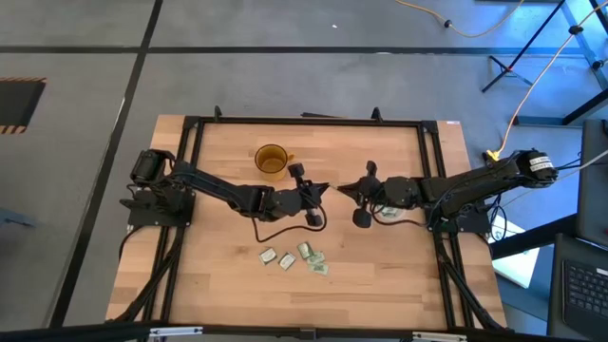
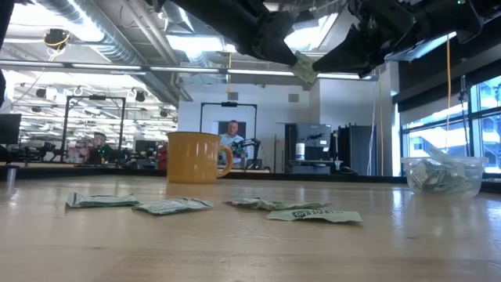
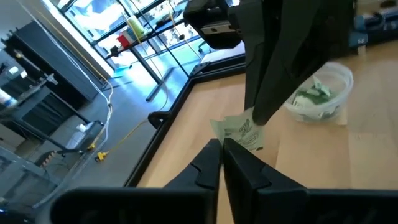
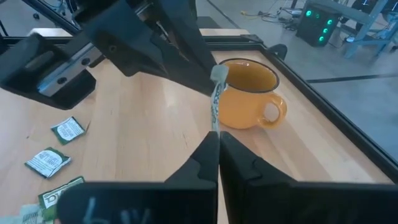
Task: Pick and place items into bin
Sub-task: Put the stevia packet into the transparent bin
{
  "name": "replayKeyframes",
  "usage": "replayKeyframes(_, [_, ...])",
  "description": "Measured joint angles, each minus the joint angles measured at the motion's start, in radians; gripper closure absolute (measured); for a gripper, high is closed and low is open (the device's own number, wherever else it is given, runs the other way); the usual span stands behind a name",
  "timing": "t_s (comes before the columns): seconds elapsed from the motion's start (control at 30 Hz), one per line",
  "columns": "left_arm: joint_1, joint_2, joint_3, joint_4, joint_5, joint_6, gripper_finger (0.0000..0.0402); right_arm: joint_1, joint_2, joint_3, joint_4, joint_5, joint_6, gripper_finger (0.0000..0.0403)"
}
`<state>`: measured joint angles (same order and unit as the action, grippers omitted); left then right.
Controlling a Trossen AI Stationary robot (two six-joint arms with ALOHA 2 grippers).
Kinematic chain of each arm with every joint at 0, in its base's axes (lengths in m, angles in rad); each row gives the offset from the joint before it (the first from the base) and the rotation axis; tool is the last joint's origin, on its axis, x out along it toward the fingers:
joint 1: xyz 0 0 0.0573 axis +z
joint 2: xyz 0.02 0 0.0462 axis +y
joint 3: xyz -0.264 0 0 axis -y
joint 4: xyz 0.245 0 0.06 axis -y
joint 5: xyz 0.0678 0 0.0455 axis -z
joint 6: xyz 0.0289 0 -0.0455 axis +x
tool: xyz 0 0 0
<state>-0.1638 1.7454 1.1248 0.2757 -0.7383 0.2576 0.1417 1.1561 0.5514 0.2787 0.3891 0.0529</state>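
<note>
High view: my left hand (image 1: 328, 190) and my right hand (image 1: 344, 191) meet tip to tip over the middle of the worktop (image 1: 218, 266), between the amber cup (image 1: 271, 160) and the bin (image 1: 387, 214), which sits partly under my right forearm. The loose packets (image 1: 294, 256) lie in a cluster nearer the front edge. I judge this posture to be a handover, since the bin lies on the right arm's side. Low view: the held packet (image 2: 304, 70) hangs well above the worktop, where both arms converge; the bin (image 2: 442, 174) at the right already contains packets. Left wrist view: my left fingers sit together with only a slit between them, the held packet at their tips, and the right fingers (image 3: 261, 115) come down onto it from the far side. Right wrist view: my right fingers are pressed together on the lower end of the packet, edge-on and upright, while the left hand pinches its upper end. Both hands are therefore clamped on one packet. Judgement: the left must let go before the right carries it to the bin.
</note>
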Motion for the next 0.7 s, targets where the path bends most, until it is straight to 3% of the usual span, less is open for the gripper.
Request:
replayKeyframes(0.2, [-0.001, 0.0, 0.0, -0.002, -0.015, 0.014, 0.0327, 0.0, -0.016, 0.001, -0.036, 0.002, 0.02, 0.0401])
replayKeyframes(0.33, [-0.011, -0.009, 0.0, -0.045, -0.028, -0.013, 0.0298, 0.0, -0.087, 0.015, -0.176, 0.033, 0.043, 0.0401])
replayKeyframes(0.5, [-0.02, -0.018, -0.001, -0.171, -0.009, -0.13, 0.0282, 0.006, -0.188, 0.112, -0.584, 0.037, 0.144, 0.0402])
replayKeyframes(0.7, [-0.009, -0.018, -0.001, -0.312, 0.122, -0.273, 0.0288, 0.046, -0.195, 0.222, -1.165, 0.038, 0.468, 0.0403])
